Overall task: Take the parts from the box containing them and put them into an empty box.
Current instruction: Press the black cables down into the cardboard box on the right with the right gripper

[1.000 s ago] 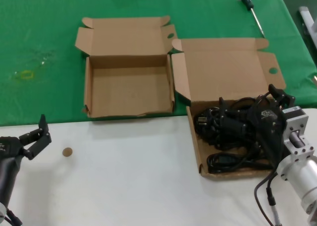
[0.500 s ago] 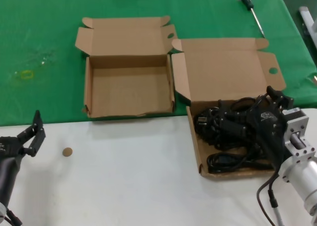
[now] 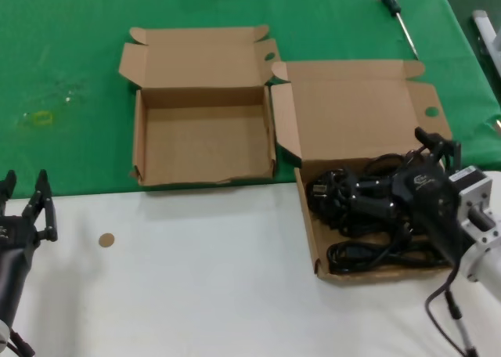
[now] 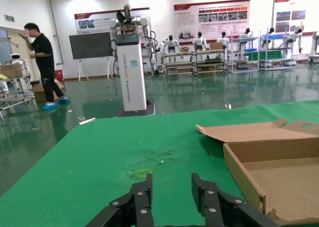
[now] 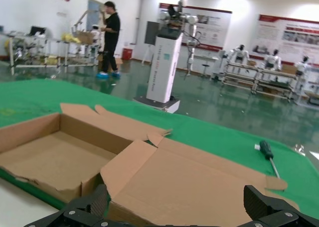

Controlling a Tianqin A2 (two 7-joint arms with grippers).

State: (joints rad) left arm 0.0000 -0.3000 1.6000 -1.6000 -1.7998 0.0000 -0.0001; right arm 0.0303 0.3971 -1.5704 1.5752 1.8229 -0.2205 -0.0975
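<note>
Parts: black looped power cables (image 3: 360, 208) lying in the larger brown cardboard box (image 3: 356, 122).
Right gripper (image 3: 427, 165): above the cables, fingers spread wide.
Empty box: smaller brown cardboard box (image 3: 205, 142), just left.
Left gripper (image 3: 27, 212): parked near-left, slightly parted.

Black looped cables (image 3: 356, 204) fill the larger open cardboard box (image 3: 308, 220) with the tall lid, touching beside the smaller, bare cardboard box (image 3: 205, 142) on its left.

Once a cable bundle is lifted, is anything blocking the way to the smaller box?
Only cardboard: the larger box side flap and the empty box right wall stand between the cables and it. The right gripper hovers over them, jaws open.
</note>
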